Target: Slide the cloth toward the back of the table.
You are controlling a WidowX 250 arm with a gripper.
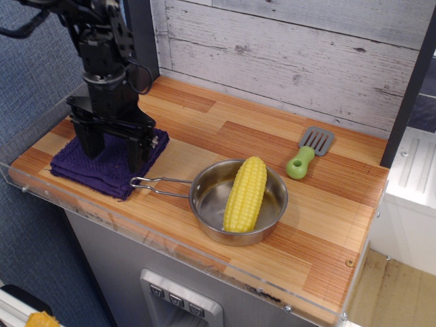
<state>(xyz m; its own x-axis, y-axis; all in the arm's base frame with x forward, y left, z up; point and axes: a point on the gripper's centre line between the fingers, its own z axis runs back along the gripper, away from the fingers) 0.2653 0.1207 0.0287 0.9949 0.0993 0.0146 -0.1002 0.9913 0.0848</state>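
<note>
- Purple terry cloth [102, 167], folded in several layers, lies at the left of the frame on the wooden tabletop [272, 136], close to the clear front rim.
- Over it stands the black gripper [114, 158], with its two fingers spread apart; both fingertips seem to press down on the cloth, one toward its left part and one toward its right edge. Nothing is held between them.
- Just to the right of the cloth the wire handle of the steel pan [238, 201] reaches almost to the cloth's edge; I cannot tell if they touch. A yellow corn cob [245, 194] lies in the pan.
- A spatula [308, 153] with green handle lies well apart, at the right of the frame near the backboard.
- Risk, in my judgement: the layers are loose, so if the downward pressure is too light, only the top layer may slide toward the upper part of the frame and the fold may open or bunch.
- Another risk: the right finger sits near the cloth's edge, so it could slip off onto bare wood and leave the cloth behind or turn it.
- If the cloth rotates during the push, its corner could catch the pan handle and drag the pan.
- At the upper left a dark post [142, 41] stands near the backboard; a push too much along that line could bring the arm against it.
</note>
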